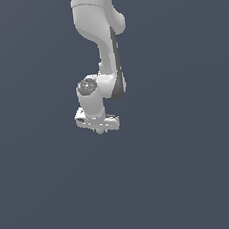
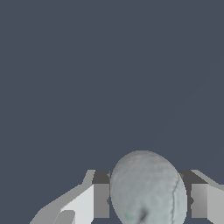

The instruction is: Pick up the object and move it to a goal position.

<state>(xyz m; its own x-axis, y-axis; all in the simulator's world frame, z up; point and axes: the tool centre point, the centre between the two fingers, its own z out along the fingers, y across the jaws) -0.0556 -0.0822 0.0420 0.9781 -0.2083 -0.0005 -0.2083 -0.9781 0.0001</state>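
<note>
Featureless slate backdrop surrounds the claw (image 2: 146, 199), whose fingers (image 2: 101, 199) flank and clamp the ball (image 2: 146, 192) squarely between them.

1. Ball (image 2: 146, 188): pale grey-green, matte, faintly mottled, between the fingers.
2. Fingers (image 2: 101, 199): grey pads, white outer faces.
3. Gripper (image 1: 101, 126) and arm (image 1: 99, 32): white, dark joint seams.
4. Background (image 1: 191, 153): uniform slate blue-grey.

One ball (image 2: 146, 190), one claw (image 2: 146, 201).
</note>
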